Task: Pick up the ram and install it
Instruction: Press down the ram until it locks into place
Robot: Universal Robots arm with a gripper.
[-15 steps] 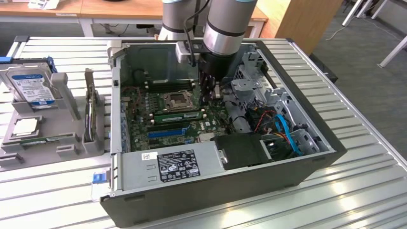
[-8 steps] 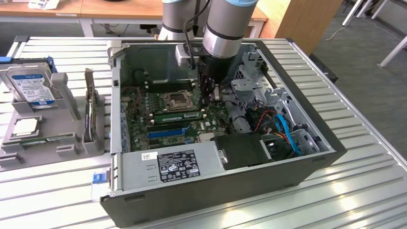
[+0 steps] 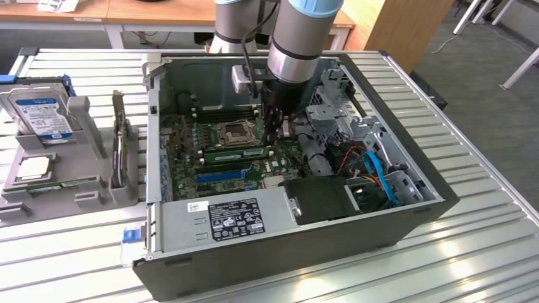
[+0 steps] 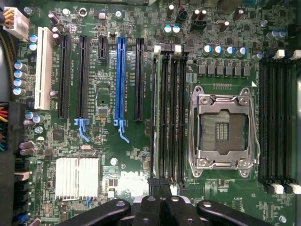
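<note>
Exterior view: pincer [image 4: 160, 188] shut above motherboard [image 3: 189, 158], hard drive [image 3: 38, 117] apart.

Arm: single, grey tubular links with a blue-capped joint, standing near-vertical, wrist pointed straight down. A black cable runs along the lower link.

Wrist: a small silver-grey box is mounted at its side; below it sits the black body of the tool.

Tool [image 4: 160, 188]: black linkage bars fan outward on both sides of the centre. The two fingertips [image 4: 154, 184] stand side by side, pressed together, no gap between them. Nothing is seen gripped between the tips.
</note>
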